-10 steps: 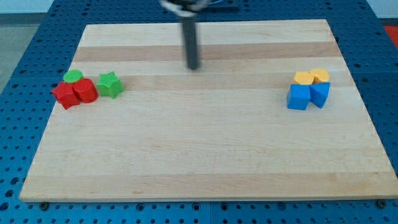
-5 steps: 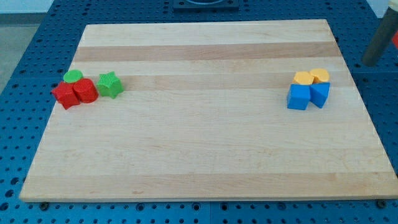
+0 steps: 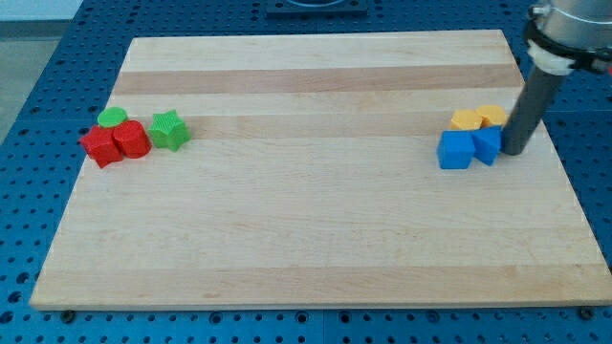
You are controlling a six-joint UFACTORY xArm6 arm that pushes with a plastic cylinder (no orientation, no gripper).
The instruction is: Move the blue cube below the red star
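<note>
Now my tip sits at the view's right side of the desk, pressed against the right side of a second blue block, whose shape I cannot make out. There is no claw on this arm, only the dark rod, so nothing opens or closes. The blue cube lies just to the left of that block, touching it. Behind the two, toward the view's top, two yellow blocks sit side by side. Well apart, at the view's left, the red star touches a red cylinder; a green cylinder lies just behind them and a green star just to the right.
</note>
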